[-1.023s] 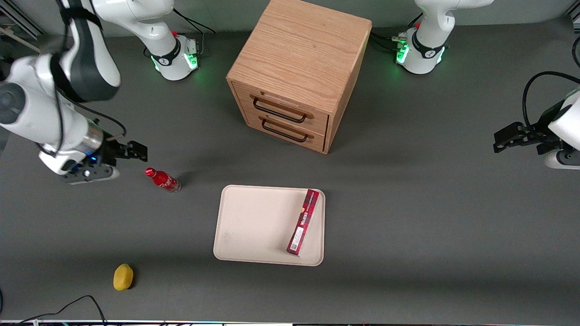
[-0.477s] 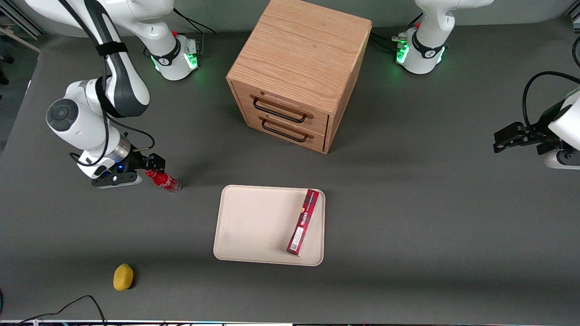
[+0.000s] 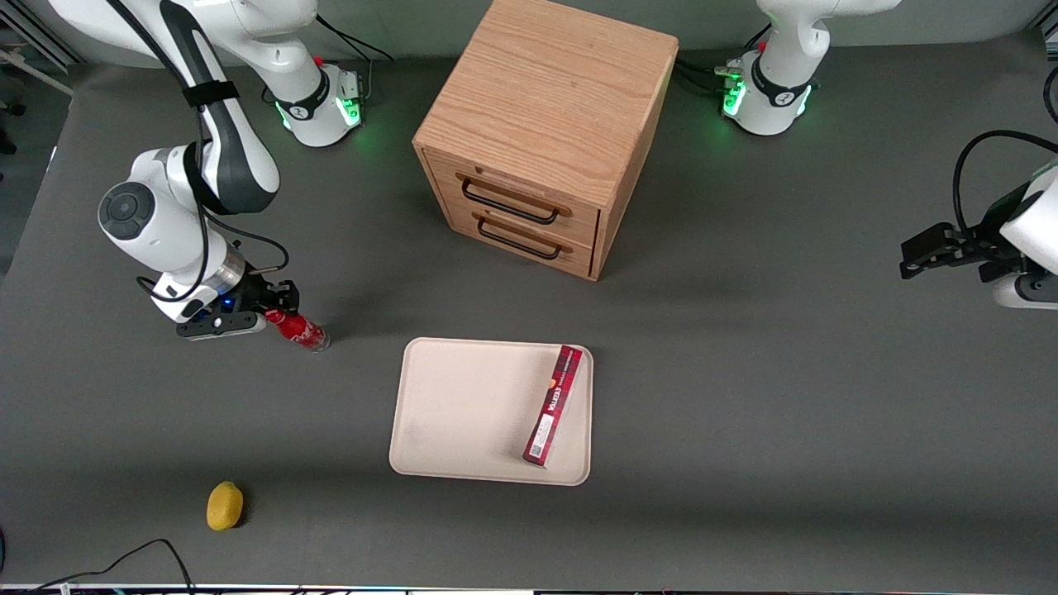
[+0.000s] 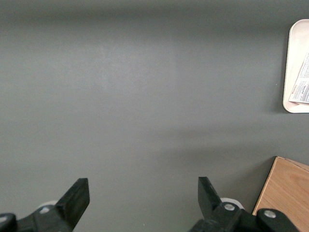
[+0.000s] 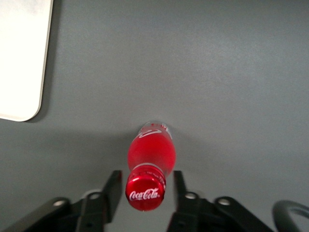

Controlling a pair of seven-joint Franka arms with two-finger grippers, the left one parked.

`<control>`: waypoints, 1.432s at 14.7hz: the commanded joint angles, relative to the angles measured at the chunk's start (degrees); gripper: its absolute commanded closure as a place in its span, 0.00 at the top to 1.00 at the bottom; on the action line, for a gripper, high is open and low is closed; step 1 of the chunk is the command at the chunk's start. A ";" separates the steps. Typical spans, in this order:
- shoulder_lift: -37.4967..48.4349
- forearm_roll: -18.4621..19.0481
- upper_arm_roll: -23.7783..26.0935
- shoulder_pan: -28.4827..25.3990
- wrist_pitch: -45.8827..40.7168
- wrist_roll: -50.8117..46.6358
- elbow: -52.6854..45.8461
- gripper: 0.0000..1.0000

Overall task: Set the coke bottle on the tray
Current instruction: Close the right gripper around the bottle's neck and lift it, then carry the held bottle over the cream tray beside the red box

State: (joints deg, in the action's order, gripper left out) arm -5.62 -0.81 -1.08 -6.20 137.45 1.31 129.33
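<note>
The coke bottle [image 3: 297,327] is found standing on the grey table [image 3: 744,397], toward the working arm's end, well apart from the tray [image 3: 463,413]. In the right wrist view the bottle [image 5: 149,166] is seen from above, its red cap [image 5: 145,193] bearing white script lettering.

The gripper [image 3: 277,302] is positioned at the top of the bottle. In the right wrist view the gripper [image 5: 146,191] is seen spread, with one finger [image 5: 112,191] on each side of the cap. Narrow gaps are visible between the fingers and the cap; no contact is observed, and the bottle is not pinched.

The tray is noted lying flat on the table, nearer to the front camera than the wooden cabinet [image 3: 545,132]. A dark-red carton [image 3: 554,405] is recorded lying on the tray, along the edge toward the parked arm's end. A rounded corner of the tray [image 5: 21,58] is also visible in the right wrist view, apart from the bottle.

The cabinet is fitted with two drawers, each with a dark handle [image 3: 508,202]; both drawers are seen closed. A small yellow object [image 3: 224,505] is recorded on the table, nearer to the front camera than the bottle and well apart from it. A black cable [image 3: 124,558] is noted at the table edge close to that object.
</note>
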 commanded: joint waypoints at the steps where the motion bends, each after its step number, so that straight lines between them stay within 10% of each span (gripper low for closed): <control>1: 1.23 0.55 0.20 0.66 -0.16 1.94 0.58 0.00; 6: 4.21 0.90 0.20 0.84 -7.69 2.99 -2.14 0.00; 16: 0.11 0.29 0.20 1.10 -62.79 1.76 -49.12 0.00; 21: -9.92 0.29 0.99 -0.12 -67.32 -5.33 -60.77 0.00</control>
State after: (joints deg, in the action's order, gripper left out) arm -8.89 -0.59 -0.73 -5.75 72.15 0.62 75.42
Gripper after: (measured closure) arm 0.687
